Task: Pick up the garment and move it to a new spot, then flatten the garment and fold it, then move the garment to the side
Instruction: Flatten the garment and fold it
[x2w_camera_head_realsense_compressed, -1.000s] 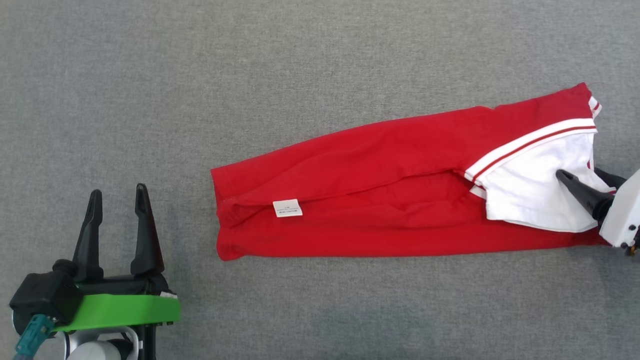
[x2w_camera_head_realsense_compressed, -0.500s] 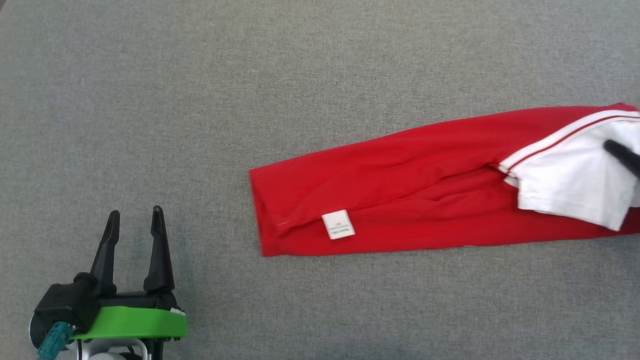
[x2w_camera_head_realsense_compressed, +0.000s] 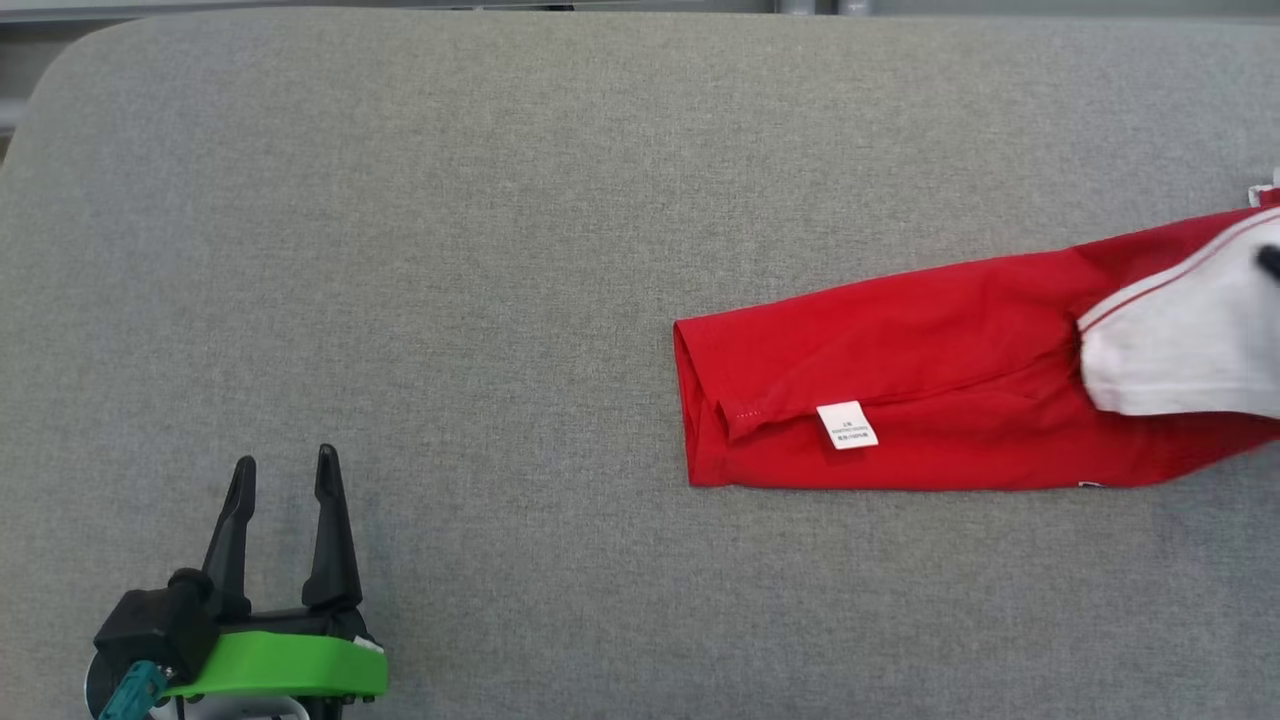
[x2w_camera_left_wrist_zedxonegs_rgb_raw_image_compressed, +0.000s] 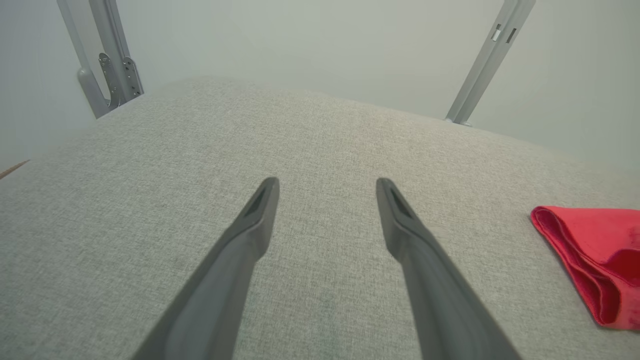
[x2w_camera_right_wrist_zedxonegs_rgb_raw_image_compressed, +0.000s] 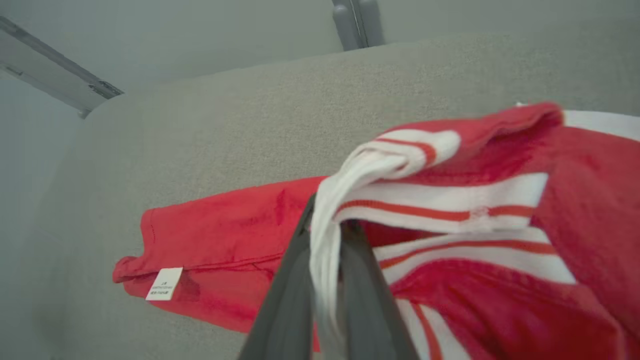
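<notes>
The garment is red with a white, red-striped sleeve, folded into a long strip at the right of the grey surface, a white label near its left end. In the right wrist view my right gripper is shut on a bunched white part of the garment, lifting it. A dark tip of that gripper shows at the head view's right edge. My left gripper stands open at the lower left, far from the cloth, nothing between its fingers. The garment's red end lies to its right.
The grey padded surface stretches wide to the left and front of the garment. Its rounded back-left corner and back edge are in view, with metal frame posts behind it.
The garment has slid right across the surface, pulled by my right gripper, and its right end has left the head view. The head view has also shifted, bringing the surface's back edge into sight.
</notes>
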